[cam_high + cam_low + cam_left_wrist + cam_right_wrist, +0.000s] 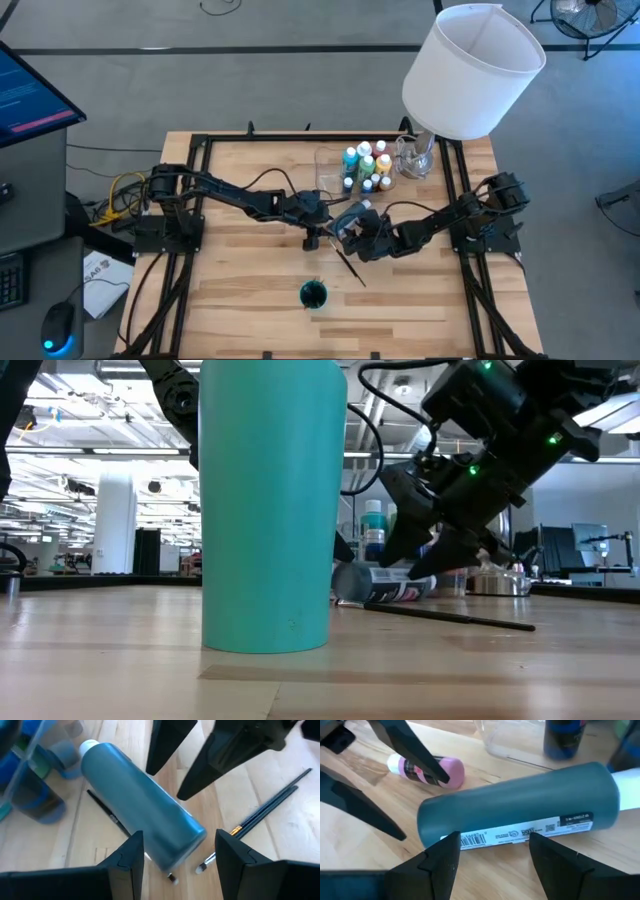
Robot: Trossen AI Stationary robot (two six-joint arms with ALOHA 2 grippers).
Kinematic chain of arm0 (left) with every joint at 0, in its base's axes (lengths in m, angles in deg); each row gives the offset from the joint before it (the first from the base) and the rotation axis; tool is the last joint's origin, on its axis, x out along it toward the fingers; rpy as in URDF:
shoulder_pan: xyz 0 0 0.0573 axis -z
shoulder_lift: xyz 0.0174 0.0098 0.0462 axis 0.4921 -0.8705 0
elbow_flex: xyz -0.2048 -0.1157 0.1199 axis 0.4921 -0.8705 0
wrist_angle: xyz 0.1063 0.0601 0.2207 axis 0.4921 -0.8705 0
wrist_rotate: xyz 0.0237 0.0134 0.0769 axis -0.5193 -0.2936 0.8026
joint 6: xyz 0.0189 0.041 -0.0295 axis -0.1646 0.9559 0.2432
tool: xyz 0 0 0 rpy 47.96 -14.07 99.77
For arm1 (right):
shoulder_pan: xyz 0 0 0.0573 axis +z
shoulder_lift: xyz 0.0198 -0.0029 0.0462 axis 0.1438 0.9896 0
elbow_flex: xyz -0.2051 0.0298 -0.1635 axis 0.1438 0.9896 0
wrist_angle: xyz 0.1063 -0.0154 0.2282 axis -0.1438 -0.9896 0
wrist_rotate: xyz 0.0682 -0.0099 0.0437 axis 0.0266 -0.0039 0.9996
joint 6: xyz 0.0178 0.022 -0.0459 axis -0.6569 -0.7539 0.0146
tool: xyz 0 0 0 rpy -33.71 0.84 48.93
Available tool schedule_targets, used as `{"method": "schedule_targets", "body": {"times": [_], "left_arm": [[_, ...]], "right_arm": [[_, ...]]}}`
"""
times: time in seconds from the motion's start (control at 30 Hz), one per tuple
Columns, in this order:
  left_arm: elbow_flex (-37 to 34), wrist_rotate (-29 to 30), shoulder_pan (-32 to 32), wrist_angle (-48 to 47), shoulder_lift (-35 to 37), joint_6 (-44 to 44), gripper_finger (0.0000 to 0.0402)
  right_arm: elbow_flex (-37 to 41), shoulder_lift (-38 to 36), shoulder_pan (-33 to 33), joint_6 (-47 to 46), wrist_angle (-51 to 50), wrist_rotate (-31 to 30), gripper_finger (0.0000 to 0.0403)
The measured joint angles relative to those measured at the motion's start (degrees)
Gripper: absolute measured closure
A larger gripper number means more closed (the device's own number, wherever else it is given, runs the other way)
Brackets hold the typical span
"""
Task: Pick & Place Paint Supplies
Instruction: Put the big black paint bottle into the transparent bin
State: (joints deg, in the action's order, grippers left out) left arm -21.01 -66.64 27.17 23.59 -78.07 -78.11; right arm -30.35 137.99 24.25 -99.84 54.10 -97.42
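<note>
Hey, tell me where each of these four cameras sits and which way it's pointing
High: overhead, straight down on table; both arms visible.
Low: table height, looking level past teal cup; right tool above.
Left wrist: on the left arm, looking down at lying blue bottle between left tool fingers.
Right wrist: same bottle, right tool fingers; pink bottle beyond.
Shared: both wrists see the blue bottle.

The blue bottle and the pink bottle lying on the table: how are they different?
The blue bottle is clearly bigger than the pink bottle. The blue bottle lies between the open fingers of both claws, right claw and left claw; the pink bottle lies apart, beyond them. Both lie on their sides on the wooden table and have white caps.
</note>
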Motion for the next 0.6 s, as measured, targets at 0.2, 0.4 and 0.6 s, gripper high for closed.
{"method": "schedule_targets", "body": {"times": [0.2, 0.4, 0.6], "left_arm": [[0.0, 0.66, 0.0, -0.03, 0.0, -0.01, 0.0264], [-0.02, 2.01, 0.04, -0.16, 0.0, -1.53, 0.0264], [-0.02, 3.64, 0.95, -0.26, 0.0, -4.99, 0.0264]], "right_arm": [[0.0, 0.0, 0.0, 0.8, 0.78, 0.0, 0.0173], [0.0, 0.0, -0.03, 0.88, 1.11, 0.11, 0.0173], [0.0, 0.54, -0.04, 2.22, 4.2, 0.06, 0.0173]]}}
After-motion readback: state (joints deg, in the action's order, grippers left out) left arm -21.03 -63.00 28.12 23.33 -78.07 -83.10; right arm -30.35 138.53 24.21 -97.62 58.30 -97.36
